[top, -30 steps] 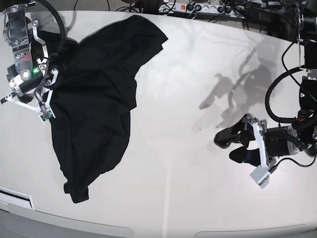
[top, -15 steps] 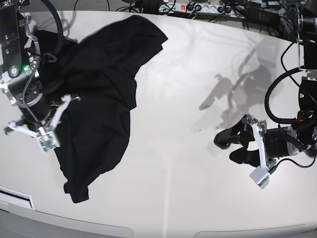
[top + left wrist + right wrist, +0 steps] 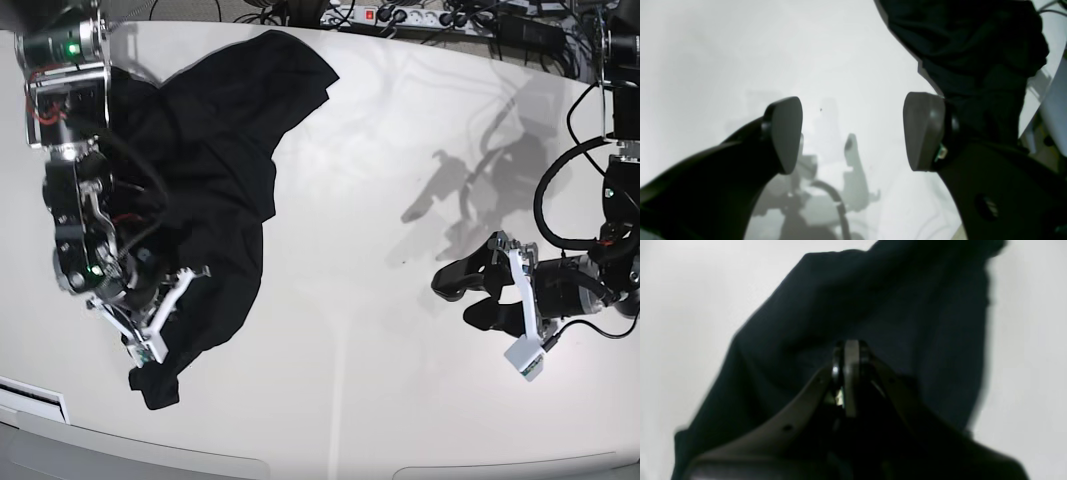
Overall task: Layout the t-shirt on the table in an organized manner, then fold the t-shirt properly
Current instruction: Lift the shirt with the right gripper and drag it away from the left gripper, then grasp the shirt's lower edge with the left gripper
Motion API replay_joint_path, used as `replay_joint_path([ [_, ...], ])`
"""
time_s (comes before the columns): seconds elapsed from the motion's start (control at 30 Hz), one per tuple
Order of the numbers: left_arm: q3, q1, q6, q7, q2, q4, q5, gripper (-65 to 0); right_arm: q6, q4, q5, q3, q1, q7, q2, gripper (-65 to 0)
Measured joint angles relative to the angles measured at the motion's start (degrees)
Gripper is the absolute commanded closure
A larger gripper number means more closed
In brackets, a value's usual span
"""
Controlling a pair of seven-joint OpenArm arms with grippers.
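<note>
Base view shows you the black t-shirt (image 3: 205,190) bunched in an irregular heap in the upper left of the frame on the off-white table (image 3: 400,150), sleeves and hem not distinguishable, so the layout step is not done and no fold has begun. The right gripper (image 3: 165,305) is moving above the lower part of the shirt; the left gripper (image 3: 475,293) rests at the right of the frame, well apart from the garment.

Left wrist view gives you the left gripper (image 3: 853,133) with its fingers (image 3: 783,133) spread wide over bare table, nothing between them, the t-shirt (image 3: 967,50) only in the upper right corner.

Right wrist view shows the right gripper (image 3: 848,368) with its jaws pressed together over dark cloth (image 3: 873,306); whether fabric is pinched you cannot tell. Spreading flat, then every fold, is left for you.
</note>
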Motion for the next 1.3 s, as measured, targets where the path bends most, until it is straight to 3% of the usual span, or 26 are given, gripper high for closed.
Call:
replay_joint_path([
  [0.17, 0.0, 0.0, 0.1, 0.0, 0.0, 0.0, 0.0, -47.5, -0.7, -17.3, -0.3, 0.2, 7.1, 4.0, -3.6, 0.0],
  [0.23, 0.0, 0.0, 0.0, 0.0, 0.0, 0.0, 0.1, -47.5, 0.8, -23.7, -2.5, 0.2, 8.6, 4.0, -5.6, 0.0],
  [0.27, 0.0, 0.0, 0.0, 0.0, 0.0, 0.0, 0.1, -47.5, 3.3, -25.7, -3.5, 0.2, 8.8, 5.0, -6.6, 0.0],
  [0.3, 0.0, 0.0, 0.0, -0.1, 0.0, 0.0, 0.1, -47.5, 3.7, -26.6, -5.0, 0.2, 9.3, 5.0, -7.3, 0.0],
  [0.4, 0.0, 0.0, 0.0, -0.1, -0.1, 0.0, 0.1, -47.5, 11.7, -26.6, -4.6, 0.4, 10.1, -0.5, -9.2, 0.0],
  [0.5, 0.0, 0.0, 0.0, -0.3, 0.0, 0.0, -0.6, -47.5, 19.1, -25.4, 1.1, -0.1, 9.4, -5.6, -11.6, 0.0],
  [0.57, 0.0, 0.0, 0.0, -0.3, 0.0, 0.0, -0.5, -47.5, 21.4, -24.8, 5.9, -1.5, 8.7, -8.2, -13.0, 0.0],
  [0.73, 0.0, 0.0, 0.0, -0.3, 0.0, 0.0, -0.3, -47.5, 21.4, -21.4, 10.3, -8.6, 8.9, -12.3, -15.8, 0.0],
  [0.83, 0.0, 0.1, 0.5, -0.2, 0.0, 0.0, 2.0, -47.5, 21.4, -16.1, 13.6, -11.6, 8.7, -13.4, -15.6, 0.0],
  [0.9, 0.0, 0.5, 3.0, -1.0, 0.0, -0.5, 3.5, -47.5, 21.5, -10.8, 17.5, -11.6, 8.7, -16.9, -15.1, -6.0],
  [1.1, 0.1, 5.2, 4.2, -6.1, 1.2, -7.5, 4.2, -47.5, 21.6, 5.5, 30.9, -5.2, 9.2, -35.5, -13.9, -23.8],
  [1.2, 0.0, 5.2, 4.3, -8.1, 4.3, -12.9, 4.8, -47.5, 21.6, 9.8, 34.5, -0.3, 8.9, -42.5, -14.1, -24.2],
  [1.3, 0.0, 5.0, 4.3, -11.7, 7.9, -17.7, 5.9, -47.5, 21.6, 11.8, 39.1, 3.1, 8.9, -43.7, -12.7, -24.2],
])
